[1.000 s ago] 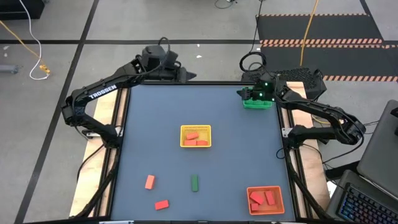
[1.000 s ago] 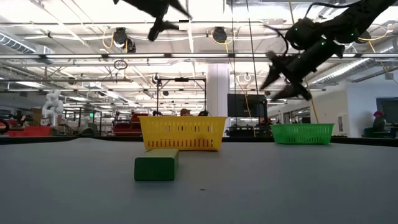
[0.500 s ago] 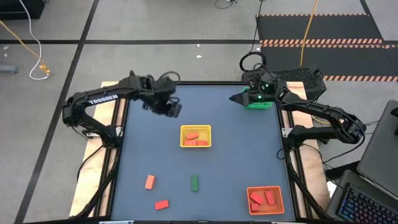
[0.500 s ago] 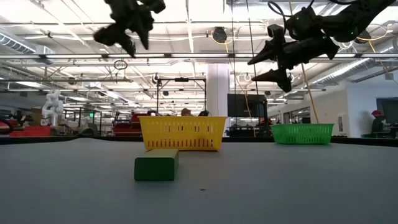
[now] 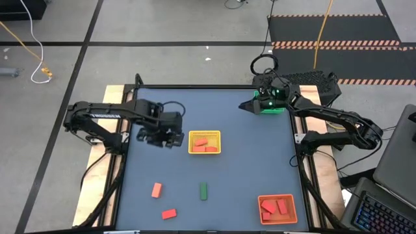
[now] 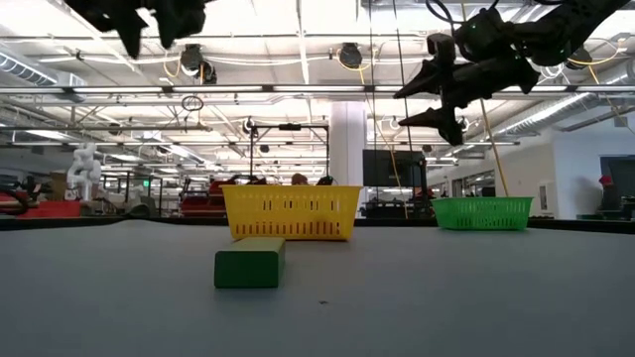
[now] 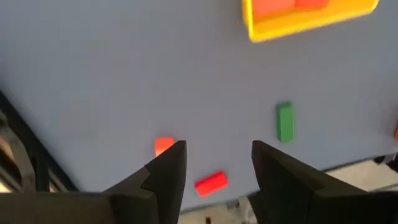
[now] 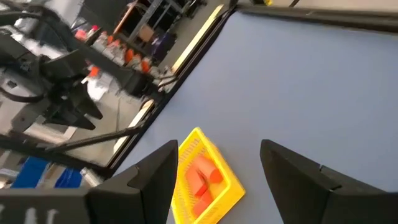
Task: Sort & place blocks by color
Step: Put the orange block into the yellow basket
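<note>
The left claw (image 5: 162, 133) hangs high over the dark bench (image 5: 247, 162), just beside the yellow tray (image 5: 205, 142), on that tray's left in the overhead view. Its fingers (image 7: 168, 177) stand parted with nothing between them. The right claw (image 5: 250, 104) hovers at the far edge of the bench beside the green tray (image 5: 270, 108), also parted and empty.

Three blocks lie loose near the front of the bench, well apart from both claws. An orange-red block (image 5: 156, 190) and a red block (image 5: 169, 213) sit front left, nearer the left claw. A green block (image 5: 203, 190) lies towards the middle, well apart from the green tray at the far right corner.

The likely trouble: the yellow tray already holds reddish blocks (image 5: 203, 143), and so does the orange tray (image 5: 277, 208) at the front right. Red and orange-red look alike, so a block could easily land in the wrong tray. A descent from this height could also clip a small block's edge and knock it aside rather than grip it.
</note>
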Action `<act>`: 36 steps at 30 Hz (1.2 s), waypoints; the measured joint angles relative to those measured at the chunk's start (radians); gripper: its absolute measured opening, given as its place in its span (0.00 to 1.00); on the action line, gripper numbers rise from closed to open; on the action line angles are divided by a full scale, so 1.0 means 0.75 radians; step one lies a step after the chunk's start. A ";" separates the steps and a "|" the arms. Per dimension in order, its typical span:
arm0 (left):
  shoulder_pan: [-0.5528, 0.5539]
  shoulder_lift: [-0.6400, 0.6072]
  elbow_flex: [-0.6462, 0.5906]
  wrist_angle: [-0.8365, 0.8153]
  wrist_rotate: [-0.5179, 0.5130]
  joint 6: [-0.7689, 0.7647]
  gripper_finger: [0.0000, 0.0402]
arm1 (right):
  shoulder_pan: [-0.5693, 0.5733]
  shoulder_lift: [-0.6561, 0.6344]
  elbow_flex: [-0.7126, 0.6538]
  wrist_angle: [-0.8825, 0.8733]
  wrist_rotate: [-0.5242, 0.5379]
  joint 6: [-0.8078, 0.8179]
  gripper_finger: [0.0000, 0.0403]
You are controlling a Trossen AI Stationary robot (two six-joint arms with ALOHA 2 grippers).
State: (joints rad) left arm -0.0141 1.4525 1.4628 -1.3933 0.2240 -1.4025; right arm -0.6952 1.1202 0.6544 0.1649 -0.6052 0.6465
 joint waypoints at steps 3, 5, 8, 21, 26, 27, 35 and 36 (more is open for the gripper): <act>-0.057 0.000 0.000 -0.001 0.029 -0.097 0.46 | 0.000 0.000 0.000 0.000 -0.041 0.001 0.55; -0.088 0.000 0.000 -0.004 0.028 -0.169 0.46 | 0.000 0.000 0.000 -0.001 -0.041 0.000 0.55; -0.132 0.000 0.000 -0.004 0.051 -0.263 0.46 | 0.000 0.000 0.000 -0.001 -0.037 0.001 0.55; -0.362 0.001 -0.015 0.097 0.229 -0.471 0.46 | -0.001 0.000 0.000 -0.002 -0.035 0.029 0.55; -0.405 0.001 -0.175 0.226 0.300 -0.487 0.46 | -0.001 0.000 0.000 -0.001 -0.034 -0.001 0.55; -0.411 0.001 -0.218 0.273 0.323 -0.490 0.46 | -0.001 0.000 0.000 -0.001 -0.034 0.000 0.55; -0.462 0.002 -0.509 0.737 0.339 -0.636 0.46 | -0.001 0.000 0.000 0.000 -0.035 0.075 0.55; -0.477 0.002 -0.537 0.734 0.340 -0.643 0.46 | -0.001 0.000 0.000 0.000 -0.035 0.075 0.55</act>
State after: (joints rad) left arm -0.3717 1.4536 1.0599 -0.8426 0.4790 -1.8846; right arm -0.6956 1.1202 0.6544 0.1646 -0.6313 0.7025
